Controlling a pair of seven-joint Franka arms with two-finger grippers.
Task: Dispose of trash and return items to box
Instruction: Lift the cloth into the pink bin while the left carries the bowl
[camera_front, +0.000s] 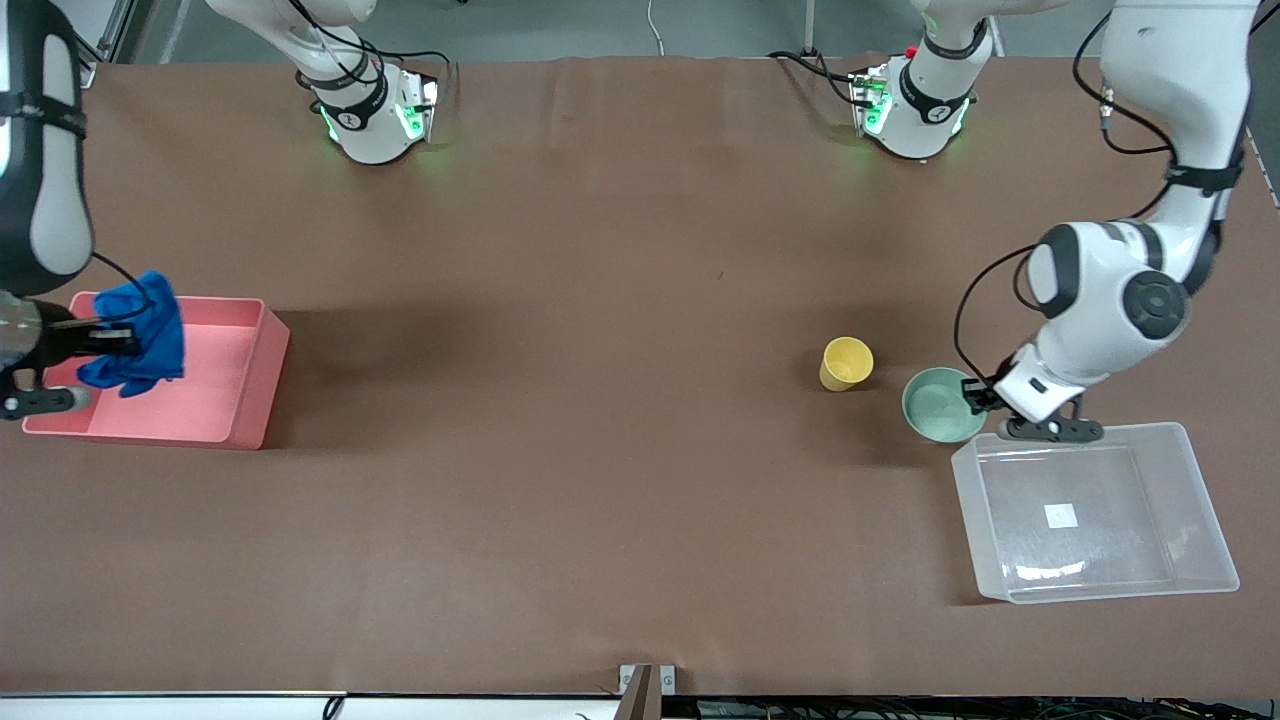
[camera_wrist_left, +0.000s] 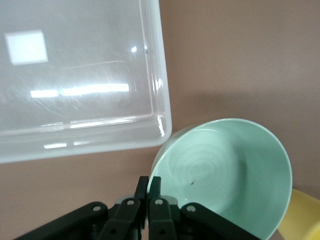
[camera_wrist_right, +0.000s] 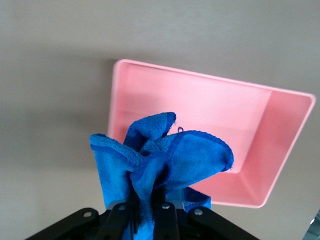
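At the left edge of the front view, the right gripper is hanging over the pink bin, its fingers pinched shut on the blue rag. The right wrist view shows the cloth bunching out of the jaws with the bin's open interior directly below it. That is the relation the next move appears to turn on: the trash is hanging above the bin's inside, not its rim, so letting go should be all that is needed. The right forearm is reaching down along the frame's left edge, with the rag draping off its tip.

At the lower right of the front view, the left gripper is closing on the rim of the mint-green bowl. The left wrist view shows the fingers clamped together over the bowl's edge, one inside the wall and one outside. The clear box is lying just beside the bowl and lower in the frame; its corner nearly meets the bowl's rim. The left arm is bending down steeply from the upper right, wrist angled toward the bowl. A short lift and carry toward the bottom of the frame would likely bring the bowl over the box.

The yellow cup is standing upright beside the bowl, toward the frame's centre, untouched.
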